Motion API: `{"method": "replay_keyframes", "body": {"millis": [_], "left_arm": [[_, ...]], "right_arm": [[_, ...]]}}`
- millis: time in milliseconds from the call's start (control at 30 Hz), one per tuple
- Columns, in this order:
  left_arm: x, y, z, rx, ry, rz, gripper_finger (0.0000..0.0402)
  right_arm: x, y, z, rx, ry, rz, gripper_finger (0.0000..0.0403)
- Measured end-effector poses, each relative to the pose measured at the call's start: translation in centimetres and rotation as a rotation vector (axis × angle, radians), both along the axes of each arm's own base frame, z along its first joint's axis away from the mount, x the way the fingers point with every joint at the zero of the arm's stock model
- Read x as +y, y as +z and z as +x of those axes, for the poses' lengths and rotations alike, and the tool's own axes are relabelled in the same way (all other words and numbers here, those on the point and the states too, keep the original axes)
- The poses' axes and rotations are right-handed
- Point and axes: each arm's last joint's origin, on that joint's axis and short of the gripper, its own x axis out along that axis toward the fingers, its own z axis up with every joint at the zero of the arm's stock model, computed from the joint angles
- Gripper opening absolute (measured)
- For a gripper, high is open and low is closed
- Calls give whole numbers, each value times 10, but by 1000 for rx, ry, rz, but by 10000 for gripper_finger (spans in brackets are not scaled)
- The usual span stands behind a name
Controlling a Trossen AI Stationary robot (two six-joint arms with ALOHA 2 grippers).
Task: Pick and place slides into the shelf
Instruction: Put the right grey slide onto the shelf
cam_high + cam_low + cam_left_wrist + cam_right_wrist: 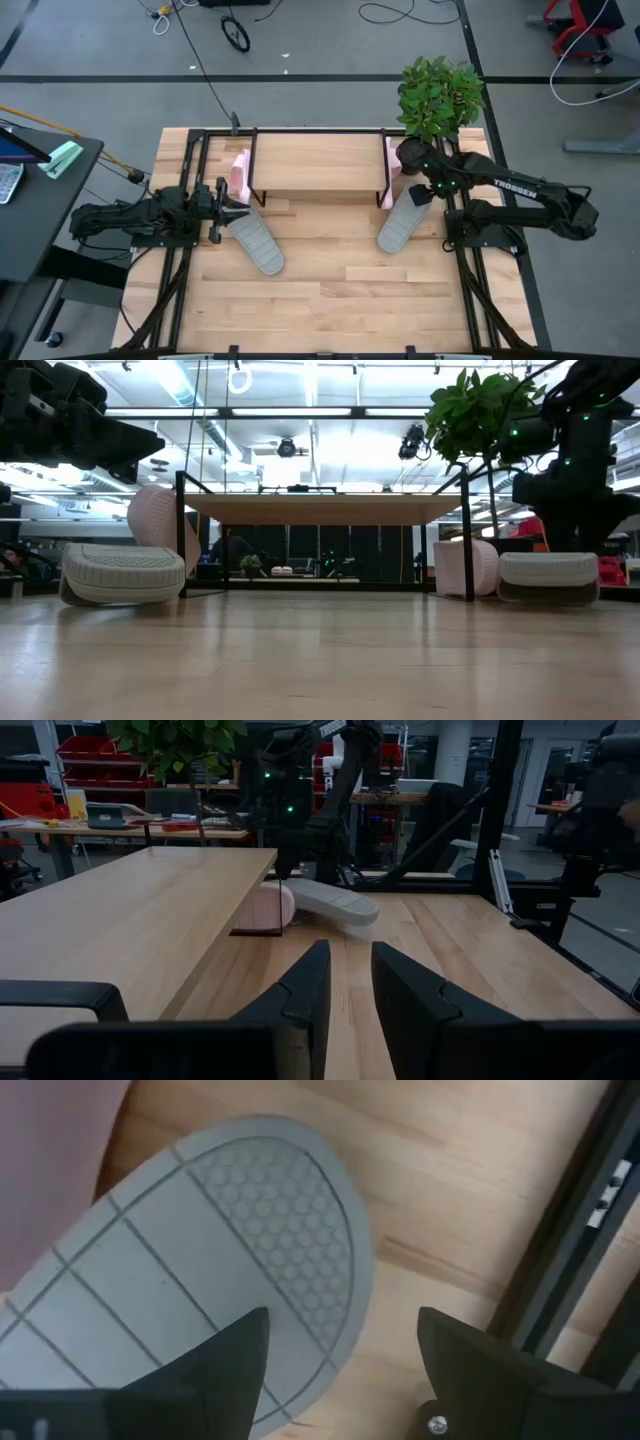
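Observation:
The shelf (318, 160), a wooden board on a thin black frame, stands at the table's far middle. Two grey slides lie sole up on the table, one at the left (258, 243) and one at the right (403, 222). A pink slide leans on edge against each end of the shelf, at the left (241, 172) and the right (388, 185). My right gripper (345, 1340) points down, open, just above the right grey slide's far end (260, 1230); I see no touch. My left gripper (348, 990) waits level well above the left grey slide, its fingers a little apart and holding nothing.
A potted plant (440, 95) stands at the table's far right corner, right behind my right arm. Black rails (470, 290) run along both table sides. The wooden tabletop (330, 300) stretches toward the near edge.

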Motion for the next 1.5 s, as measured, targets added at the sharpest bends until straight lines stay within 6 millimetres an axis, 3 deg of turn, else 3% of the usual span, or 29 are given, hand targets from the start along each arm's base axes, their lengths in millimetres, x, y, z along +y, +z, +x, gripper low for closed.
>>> {"method": "replay_keyframes", "body": {"millis": [233, 733, 1100, 1500], "left_arm": [[0, 0, 0, 0, 0, -3, 89], [0, 0, 0, 5, 0, -11, 84], [0, -1, 0, 7, -1, -26, 87], [0, -1, 0, 7, -1, -25, 93]], "right_arm": [[-2, 1, -3, -88, -11, 89, 262], [-3, 1, -4, -85, -24, 80, 262], [0, -31, -6, -56, -90, 127, 262], [-1, -34, -5, -81, -160, 134, 268]]}}
